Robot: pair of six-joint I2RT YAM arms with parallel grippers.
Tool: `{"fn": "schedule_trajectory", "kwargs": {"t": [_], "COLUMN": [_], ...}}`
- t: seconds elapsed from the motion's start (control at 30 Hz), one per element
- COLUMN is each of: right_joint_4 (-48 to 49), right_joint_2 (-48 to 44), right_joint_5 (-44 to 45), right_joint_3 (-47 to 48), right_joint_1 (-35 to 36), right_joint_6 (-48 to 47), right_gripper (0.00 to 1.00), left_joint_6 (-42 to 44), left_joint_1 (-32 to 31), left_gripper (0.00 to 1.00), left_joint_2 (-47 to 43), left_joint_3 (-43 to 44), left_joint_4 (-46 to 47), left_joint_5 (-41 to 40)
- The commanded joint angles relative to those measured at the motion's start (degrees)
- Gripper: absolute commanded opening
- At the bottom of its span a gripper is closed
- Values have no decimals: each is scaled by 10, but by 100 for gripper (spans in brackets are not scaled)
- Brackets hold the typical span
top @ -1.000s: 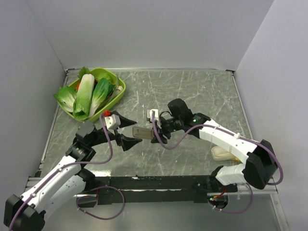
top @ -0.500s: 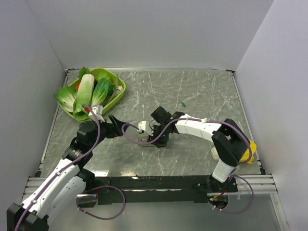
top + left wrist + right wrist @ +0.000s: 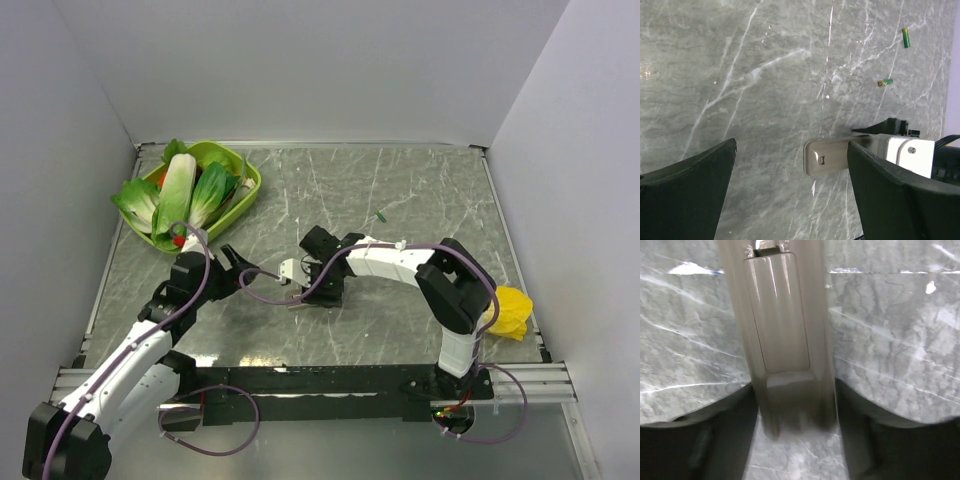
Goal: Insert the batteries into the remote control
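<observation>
Edges first: white walls (image 3: 300, 70) box in the grey marble tabletop (image 3: 430, 180) on the left, far and right sides; black mounting rail (image 3: 330, 380) takes the near side. My left gripper (image 3: 791, 145) is spread wide with nothing in it, low over the marble left of centre. Just past it, my right gripper (image 3: 792, 387) clamps the slim rectangular remote control (image 3: 826, 157) by its long edges, dull grey-brown back up, low at the table; can't tell if it rests on it. Remote's free end points at my left gripper, in front of its parted fingers, near but not touching. Off to my right, a crumpled yellow lump (image 3: 510, 312) by the right wall. Beyond the remote, open marble runs to the far wall, with one small green cylindrical battery (image 3: 885, 82) and a second green battery (image 3: 906, 37) further out, apart from each other, both well away from my grippers. Far left corner: lime-green plastic bowl (image 3: 248, 190) of leafy bok choy (image 3: 180, 195).
</observation>
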Motion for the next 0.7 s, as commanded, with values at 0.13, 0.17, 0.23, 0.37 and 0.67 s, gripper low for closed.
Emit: {"fn": "schedule_trajectory", "kwargs": {"t": [0.13, 0.17, 0.23, 0.37, 0.67], "right_joint_4": [-46, -51, -62, -53, -93], "right_joint_2": [-6, -15, -32, -57, -54], "right_joint_5": [19, 18, 11, 27, 207], "right_joint_3": [42, 54, 69, 111, 139], "right_joint_1": [4, 3, -1, -3, 53], "right_joint_6": [24, 50, 89, 275, 587], "right_gripper": [97, 100, 100, 100, 100], "left_joint_6": [-11, -12, -12, -12, -22], "left_joint_1": [2, 2, 2, 0, -19], "left_gripper": [94, 94, 94, 94, 94], "left_joint_2": [-1, 0, -3, -7, -25], "left_joint_3": [7, 7, 7, 6, 0], "left_joint_4": [-3, -3, -5, -7, -15], "left_joint_5": [-22, -23, -24, -26, -28]}}
